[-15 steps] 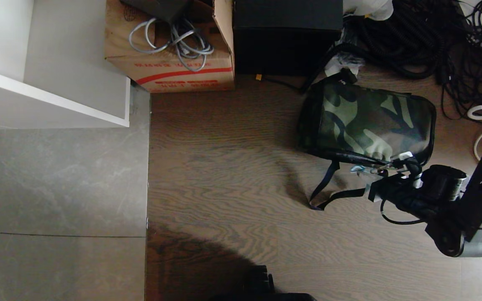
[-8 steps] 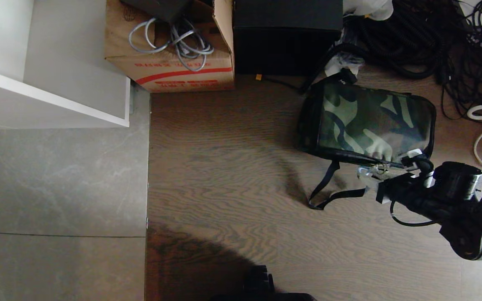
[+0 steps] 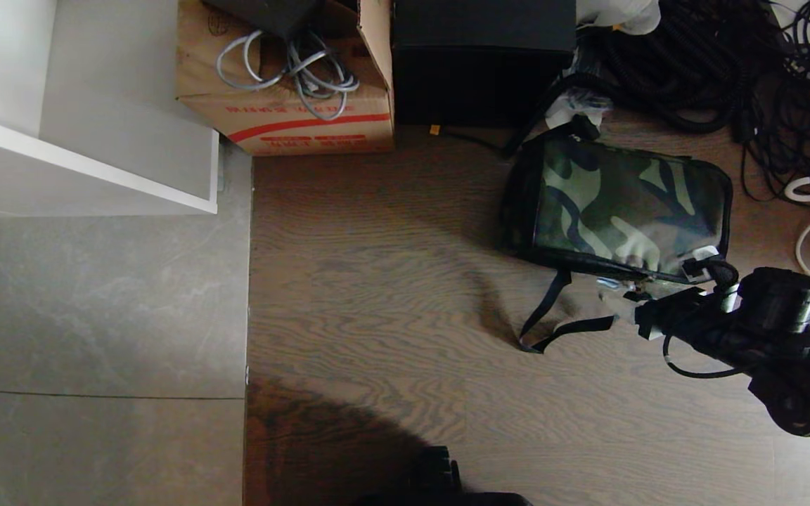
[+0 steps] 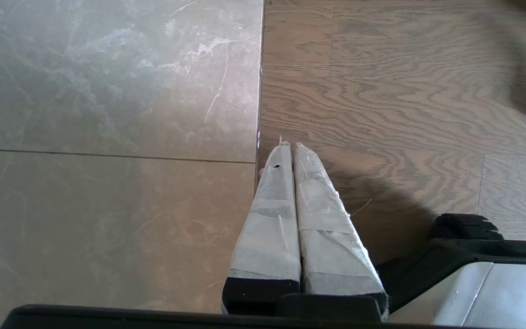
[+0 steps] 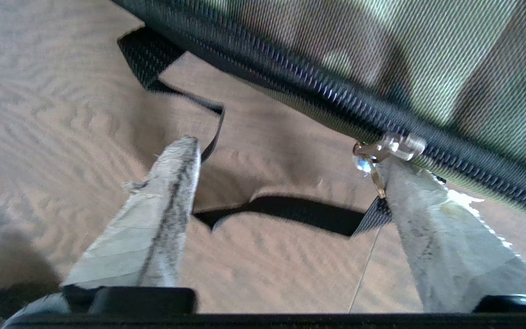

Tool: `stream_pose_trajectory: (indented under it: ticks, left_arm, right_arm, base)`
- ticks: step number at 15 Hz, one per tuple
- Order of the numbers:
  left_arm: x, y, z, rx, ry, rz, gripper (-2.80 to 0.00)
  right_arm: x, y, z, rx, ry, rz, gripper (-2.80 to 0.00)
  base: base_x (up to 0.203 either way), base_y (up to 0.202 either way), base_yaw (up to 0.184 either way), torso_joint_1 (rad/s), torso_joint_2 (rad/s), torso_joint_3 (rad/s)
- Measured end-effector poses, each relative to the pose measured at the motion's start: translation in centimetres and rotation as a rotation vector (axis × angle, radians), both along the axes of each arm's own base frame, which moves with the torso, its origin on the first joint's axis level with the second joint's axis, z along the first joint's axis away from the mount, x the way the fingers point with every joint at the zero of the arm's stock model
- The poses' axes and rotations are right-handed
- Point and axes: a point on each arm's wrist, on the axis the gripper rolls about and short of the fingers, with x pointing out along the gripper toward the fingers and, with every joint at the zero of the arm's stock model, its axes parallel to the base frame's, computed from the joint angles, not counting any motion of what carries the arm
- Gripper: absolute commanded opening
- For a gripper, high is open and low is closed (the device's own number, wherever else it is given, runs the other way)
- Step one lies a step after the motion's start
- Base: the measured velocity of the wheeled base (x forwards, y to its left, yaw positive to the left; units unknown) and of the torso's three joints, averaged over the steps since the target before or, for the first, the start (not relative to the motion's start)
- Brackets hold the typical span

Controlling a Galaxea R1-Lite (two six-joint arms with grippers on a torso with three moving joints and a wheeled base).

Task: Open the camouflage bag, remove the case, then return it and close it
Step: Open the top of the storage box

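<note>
The camouflage bag [image 3: 619, 211] lies zipped on the wood floor [image 3: 391, 281] beside the black box [image 3: 482, 63]. The right pincer [image 5: 286, 169] stands released at its zipper pull [image 5: 381, 153]; the left pincer [image 4: 292, 146] is clenched, parked.

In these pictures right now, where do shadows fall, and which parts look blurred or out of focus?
Head view: a dark rounded shadow lies on the wood floor at the bottom, the camouflage bag dimly lit. Right wrist view: the zipper pull is fairly sharp, the floor grain smeared. Left wrist view: sharp, with a shadow beside the left gripper.
</note>
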Motion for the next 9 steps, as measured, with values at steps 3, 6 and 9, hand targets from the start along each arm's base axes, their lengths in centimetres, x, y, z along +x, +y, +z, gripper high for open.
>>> stream_pose_trajectory:
  ticks: [3, 6, 9]
  left_arm:
    - [0.0, 0.0, 0.0, 0.0, -0.001, 0.0, -2.8]
    - [0.0, 0.0, 0.0, 0.0, 0.0, 0.0, -2.8]
    - [0.0, 0.0, 0.0, 0.0, 0.0, 0.0, -2.8]
  right_arm:
    - [0.3, -0.2, -0.8, -0.004, 0.0, -0.01, 0.0]
    - [0.7, -0.4, -1.4, -0.003, -0.007, -0.016, 0.0]
    - [0.9, -0.6, -1.8, -0.004, -0.014, -0.02, -2.8]
  base:
    - [0.0, 0.0, 0.0, 0.0, 0.0, 0.0]
    - [0.0, 0.0, 0.0, 0.0, 0.0, 0.0]
    - [0.0, 0.0, 0.0, 0.0, 0.0, 0.0]
